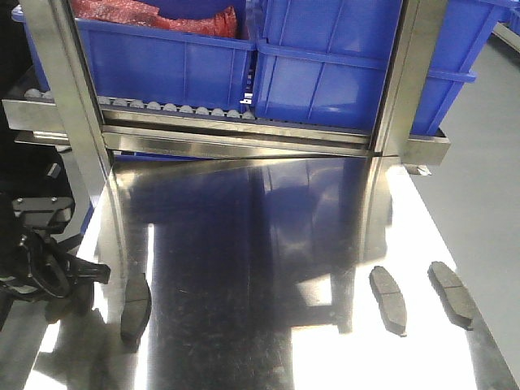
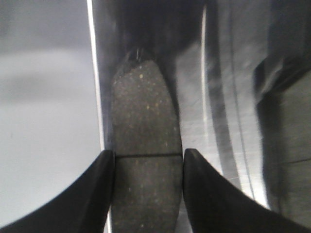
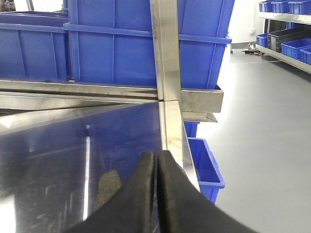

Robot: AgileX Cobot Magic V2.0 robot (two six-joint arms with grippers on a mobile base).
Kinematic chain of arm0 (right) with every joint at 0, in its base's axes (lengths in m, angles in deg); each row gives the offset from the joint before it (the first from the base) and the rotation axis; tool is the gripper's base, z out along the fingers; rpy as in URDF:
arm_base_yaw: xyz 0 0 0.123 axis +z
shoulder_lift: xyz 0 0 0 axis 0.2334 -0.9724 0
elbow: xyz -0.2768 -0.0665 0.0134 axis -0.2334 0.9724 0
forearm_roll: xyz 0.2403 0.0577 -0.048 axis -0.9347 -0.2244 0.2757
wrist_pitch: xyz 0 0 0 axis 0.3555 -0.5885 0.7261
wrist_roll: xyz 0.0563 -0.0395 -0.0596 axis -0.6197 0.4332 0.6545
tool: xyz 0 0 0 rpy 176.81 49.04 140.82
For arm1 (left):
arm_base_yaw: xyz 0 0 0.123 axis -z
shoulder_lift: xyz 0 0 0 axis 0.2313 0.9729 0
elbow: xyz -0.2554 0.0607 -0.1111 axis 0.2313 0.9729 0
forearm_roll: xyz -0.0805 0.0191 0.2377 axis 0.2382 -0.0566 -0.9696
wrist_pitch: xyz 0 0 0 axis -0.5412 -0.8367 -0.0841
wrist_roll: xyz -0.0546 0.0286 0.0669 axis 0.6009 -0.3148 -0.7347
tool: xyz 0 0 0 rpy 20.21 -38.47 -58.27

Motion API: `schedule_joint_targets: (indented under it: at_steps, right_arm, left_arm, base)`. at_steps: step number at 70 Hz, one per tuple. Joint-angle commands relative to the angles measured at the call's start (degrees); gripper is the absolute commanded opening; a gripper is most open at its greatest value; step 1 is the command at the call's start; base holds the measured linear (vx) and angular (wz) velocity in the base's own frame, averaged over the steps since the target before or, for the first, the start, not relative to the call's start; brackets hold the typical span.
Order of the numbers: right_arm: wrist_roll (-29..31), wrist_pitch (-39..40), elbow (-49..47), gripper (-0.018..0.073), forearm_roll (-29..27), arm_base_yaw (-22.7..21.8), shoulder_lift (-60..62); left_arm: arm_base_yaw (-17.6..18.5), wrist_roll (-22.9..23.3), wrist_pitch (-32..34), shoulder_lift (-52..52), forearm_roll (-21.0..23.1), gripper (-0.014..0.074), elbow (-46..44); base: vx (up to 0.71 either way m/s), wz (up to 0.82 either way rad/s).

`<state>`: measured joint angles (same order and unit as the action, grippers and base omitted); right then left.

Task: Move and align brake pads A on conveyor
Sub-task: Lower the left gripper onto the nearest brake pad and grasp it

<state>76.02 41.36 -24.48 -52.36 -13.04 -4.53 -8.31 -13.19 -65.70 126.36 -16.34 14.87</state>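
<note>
The left gripper (image 2: 149, 154) holds one brake pad (image 2: 143, 116) just above the shiny steel surface (image 1: 260, 244). Its fingers (image 2: 97, 194) are spread to the pad's width, one against each long edge, level with the groove. That is a centred hold that should keep the pad from swinging while lifted.

The right gripper (image 3: 156, 156) has its fingers pressed together on nothing, apparently parked while the left arm works. Two more pads (image 1: 388, 299) (image 1: 451, 294) lie side by side, well apart from the left fingers and on the right arm's side.

A roller conveyor shows in the front view, under the blue bins (image 1: 162, 57) beyond the fingers. So the pads probably all await transfer.
</note>
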Motion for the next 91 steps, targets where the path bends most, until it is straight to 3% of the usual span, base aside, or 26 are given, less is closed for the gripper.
schedule_joint_targets:
  at_steps: [1, 20, 63, 91]
  right_arm:
    - [0.57, 4.37, 0.36, -0.0004, 0.26, -0.02, 0.58]
    - [0.57, 4.37, 0.36, -0.0004, 0.26, -0.02, 0.58]
    - [0.57, 4.37, 0.36, -0.0004, 0.26, -0.02, 0.58]
    - [0.57, 4.37, 0.36, -0.0004, 0.26, -0.02, 0.58]
  left_arm:
    - [0.42, -0.03, 3.76, -6.12, 0.7, 0.01, 1.07]
    - [0.42, 0.08, 8.34, -17.12, 0.75, 0.0101, 8.84]
    - [0.42, -0.99, 7.29, -26.58, 0.74, 0.0101, 9.77]
    - [0.42, -0.96, 15.48, -47.01, 0.81, 0.0101, 25.79]
  base:
    - [0.0, 0.0]
    - [0.0, 0.0]
    - [0.0, 0.0]
    - [0.0, 0.0]
